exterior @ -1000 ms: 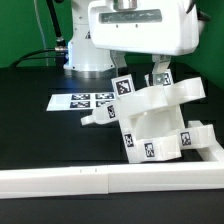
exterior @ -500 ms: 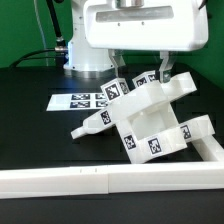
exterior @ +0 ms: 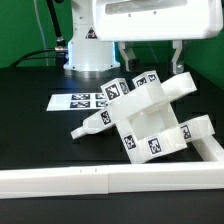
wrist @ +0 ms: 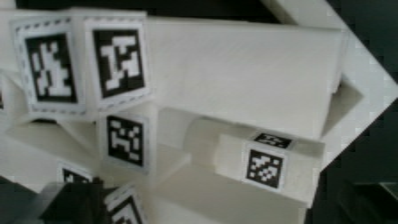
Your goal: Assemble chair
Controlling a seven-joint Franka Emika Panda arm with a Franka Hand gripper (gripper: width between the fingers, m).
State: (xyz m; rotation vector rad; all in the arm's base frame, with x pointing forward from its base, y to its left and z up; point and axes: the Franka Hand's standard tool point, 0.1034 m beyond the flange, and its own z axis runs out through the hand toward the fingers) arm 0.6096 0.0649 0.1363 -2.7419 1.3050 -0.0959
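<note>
No readable words or numbers, as far as the blurry views show (only black-and-white square tags on the chair [exterior: 150,118]).

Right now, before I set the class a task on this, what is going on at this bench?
A white robot arm hangs above a partly built, chunky matte-white plastic chair bearing black-and-white square tags. Its fingers stand open above the chair and hold nothing. The chair lies tilted on the black table, close against the long white border rail. A flat marker board of tags lies behind it, toward the exterior view's left.
</note>
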